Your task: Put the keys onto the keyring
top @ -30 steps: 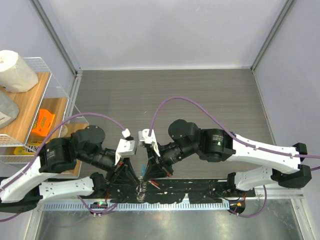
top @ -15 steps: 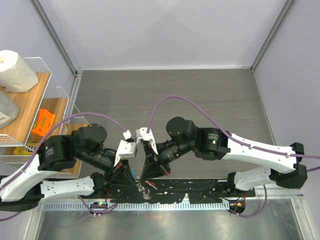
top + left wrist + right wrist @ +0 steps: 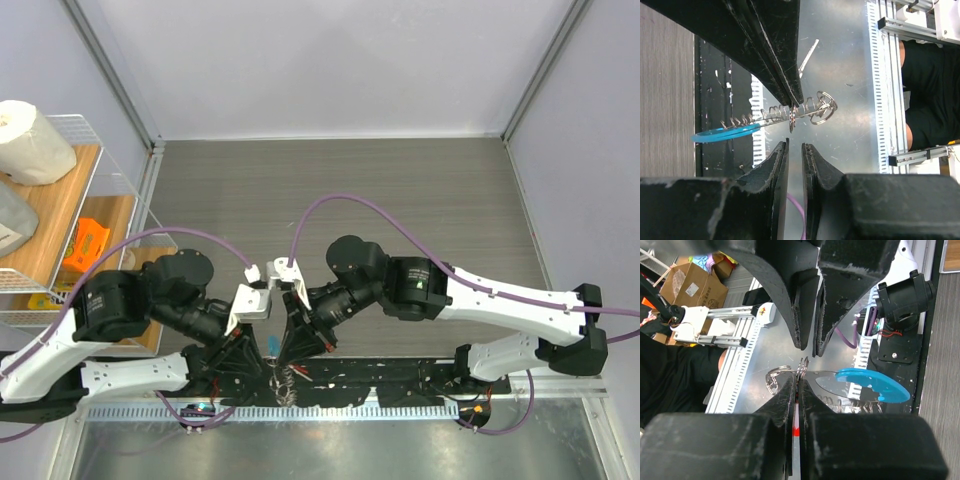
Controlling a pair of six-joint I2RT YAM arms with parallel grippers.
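Right gripper jaws clenched on keyring; left gripper jaws parted, empty. Should steady keyring before threading.

Blue tag — red key

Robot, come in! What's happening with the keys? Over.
Right gripper shut on the keyring. Left gripper slightly open, empty, close beside it. Nothing seen blocking.
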